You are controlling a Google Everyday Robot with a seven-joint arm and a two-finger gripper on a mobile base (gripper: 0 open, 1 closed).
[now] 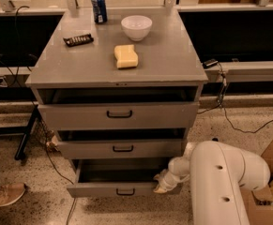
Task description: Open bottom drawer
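Touching the bottom drawer (pixel 103 189), gripper (pixel 163 183) low-right.

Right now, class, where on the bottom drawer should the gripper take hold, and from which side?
Grip the small black loop handle centred on the front of the bottom drawer, coming straight from the front: its horizontal bar stands off the panel. The gripper sits at the drawer's right front corner, off the handle.

Blue can (pixel 98 7), white bowl (pixel 136 27), yellow sponge (pixel 126 56)
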